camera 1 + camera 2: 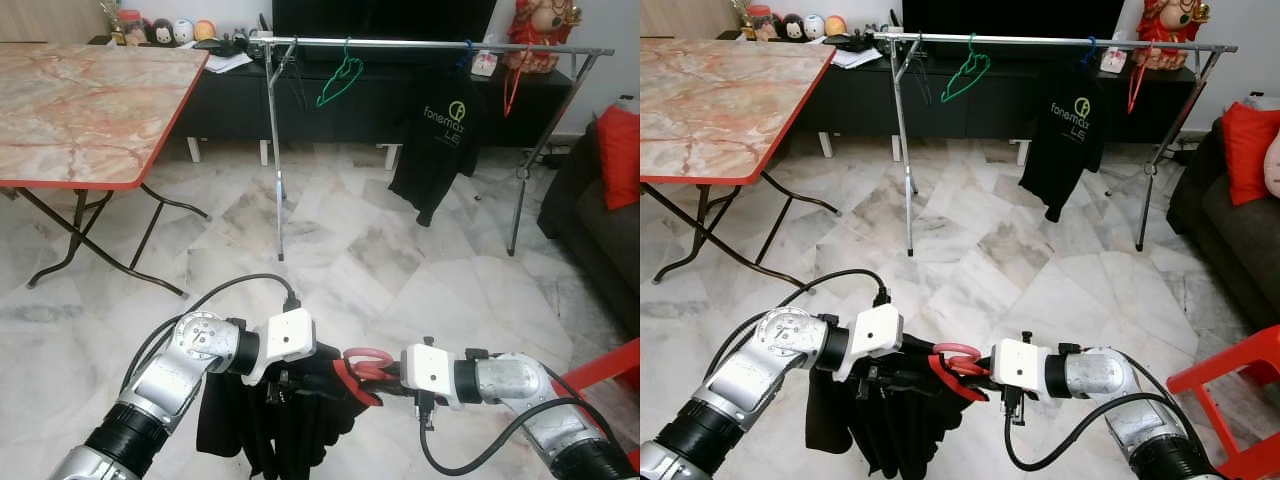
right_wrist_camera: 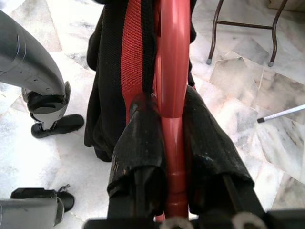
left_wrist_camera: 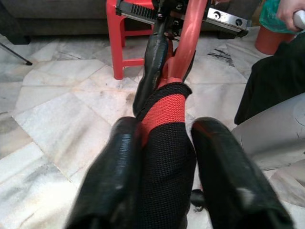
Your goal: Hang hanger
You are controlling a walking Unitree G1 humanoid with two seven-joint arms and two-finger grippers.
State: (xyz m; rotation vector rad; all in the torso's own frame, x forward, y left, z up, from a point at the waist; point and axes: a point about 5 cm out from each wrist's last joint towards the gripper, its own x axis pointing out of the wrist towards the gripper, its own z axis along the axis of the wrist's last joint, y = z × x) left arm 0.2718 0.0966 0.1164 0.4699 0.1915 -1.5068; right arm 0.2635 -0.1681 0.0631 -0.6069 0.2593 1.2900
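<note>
Red plastic, smooth and curved, the hanger (image 1: 366, 366) is hanging low over the marble floor (image 1: 400, 270) between both arms, well short of the metal clothes rail (image 1: 430, 43). The right gripper (image 2: 164, 138) is pinching its hook between pressed black fingers. The left gripper (image 3: 167, 157) is clamping what seems to be the red-trimmed collar of the black knit garment (image 1: 270, 420) draped on it.

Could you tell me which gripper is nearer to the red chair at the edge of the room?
The right. The right gripper, shut on the red hanger, is on the same side as the red chair; the left gripper, pinching the black garment, is farther across.
</note>
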